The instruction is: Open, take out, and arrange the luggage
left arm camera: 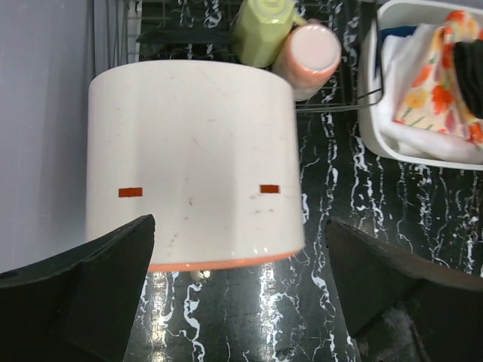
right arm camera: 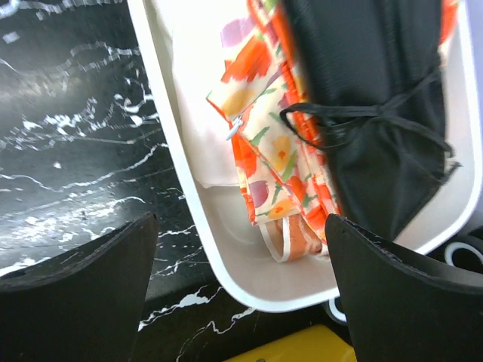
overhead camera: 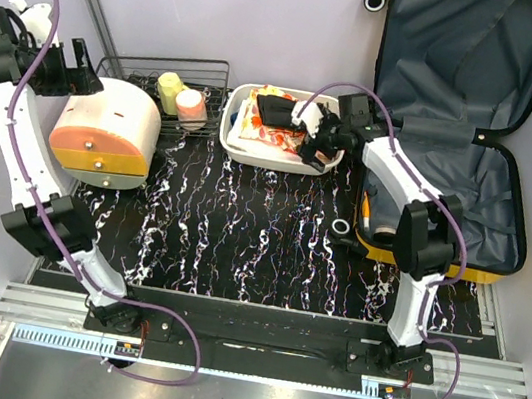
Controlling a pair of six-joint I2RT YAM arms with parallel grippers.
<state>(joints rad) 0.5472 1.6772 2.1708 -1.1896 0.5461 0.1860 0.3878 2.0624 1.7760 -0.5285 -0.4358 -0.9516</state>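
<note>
Large yellow hard-shell suitcase (overhead camera: 480,193) at right edge of black marbled bench (overhead camera: 238,246), open, grey-lined lid propped against back wall: interior reachable. Right hand (right arm camera: 238,234) spread wide, empty, above white rectangular tray (right arm camera: 189,196) holding floral cloth (right arm camera: 264,151) and black drawstring pouch (right arm camera: 362,113), probably unpacked items grouped there. Left hand (left arm camera: 240,241) spread, empty, over cream-and-orange round container (left arm camera: 189,151). No readable writing; container shows two blank orange marks.

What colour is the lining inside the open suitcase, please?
Dark grey; the lining shows best in the top external view.
</note>
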